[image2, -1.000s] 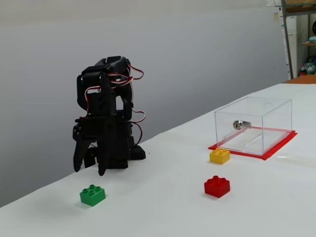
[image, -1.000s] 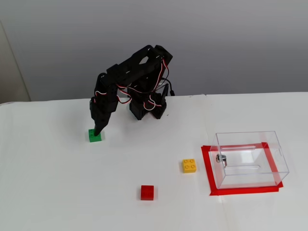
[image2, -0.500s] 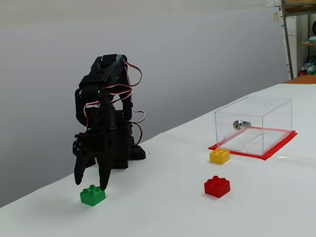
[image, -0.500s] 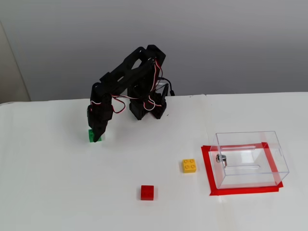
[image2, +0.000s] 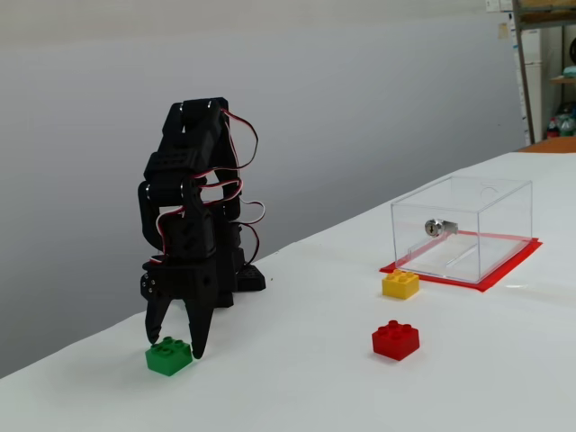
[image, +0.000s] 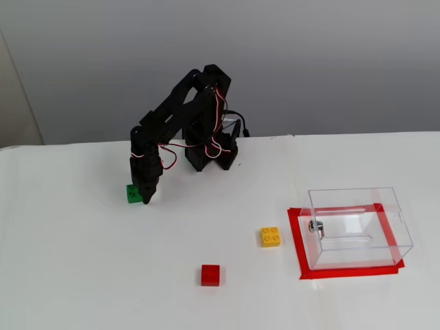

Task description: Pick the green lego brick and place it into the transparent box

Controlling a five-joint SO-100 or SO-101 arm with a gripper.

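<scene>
The gripper (image2: 175,346) is down at the table now, fingers spread apart and straddling the green lego brick (image2: 168,355), one tip on each side of it, in the lower fixed view. No squeeze yet by the look of it (the gaps are too fine for me to say whether either tip is touching). From the higher fixed view the brick (image: 133,194) sits at about nine o'clock on the table, half hidden behind the gripper (image: 145,198), and the transparent box (image: 357,227) waits well apart at roughly four o'clock, on its red tape frame (image: 300,246). So this is the grasp step, I'd say: the next move calls for closing squarely on the brick, then a clean lift. The carry across must also clear the yellow brick (image: 270,236) and red brick (image: 210,275).
</scene>
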